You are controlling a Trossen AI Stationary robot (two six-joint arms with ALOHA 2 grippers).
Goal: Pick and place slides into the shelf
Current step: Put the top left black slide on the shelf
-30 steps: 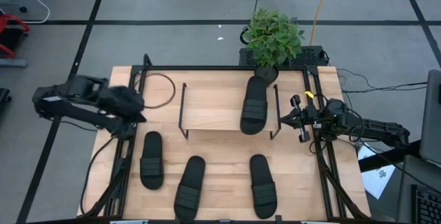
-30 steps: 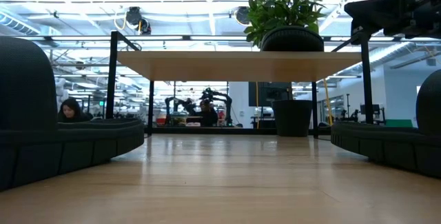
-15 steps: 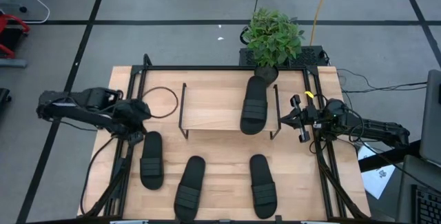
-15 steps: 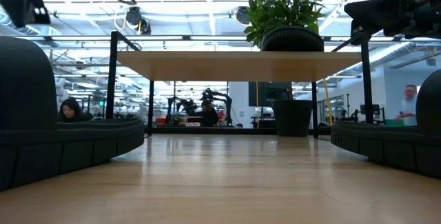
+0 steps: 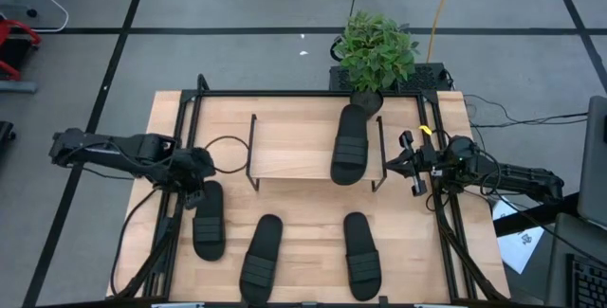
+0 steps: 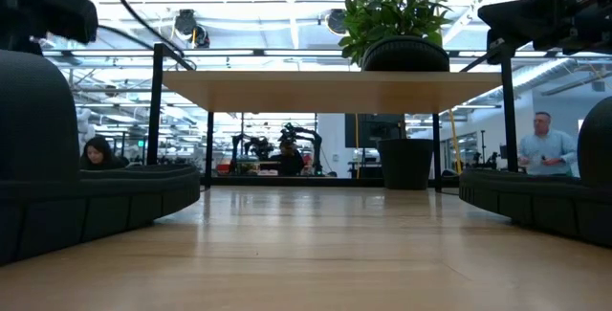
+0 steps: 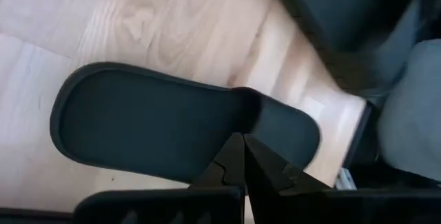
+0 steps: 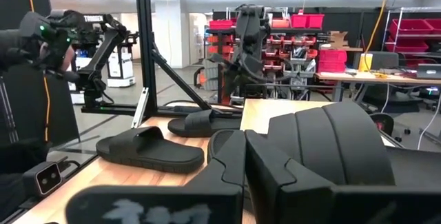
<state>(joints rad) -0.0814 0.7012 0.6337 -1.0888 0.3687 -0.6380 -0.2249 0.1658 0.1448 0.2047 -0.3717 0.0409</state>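
Note:
Four black slides show in the high view. One slide lies on the shelf, at its right end, sole down on the light board. Three lie flat on the table: a left slide, a middle slide and a right slide. My left gripper hangs shut over the far end of the left slide, above it and clear of it. My right gripper waits shut beside the shelf's right end, level with the slide on the shelf.
A potted plant stands at the table's far edge behind the shelf. Black rails run along the table's left and right sides, and a cable loop lies left of the shelf. The shelf's left half is bare board. People show in the room behind.
My left gripper has swung from the table's left edge toward the right and near side and has come down, ending over the far end of the left slide. The slides and the right arm have stayed where they were.

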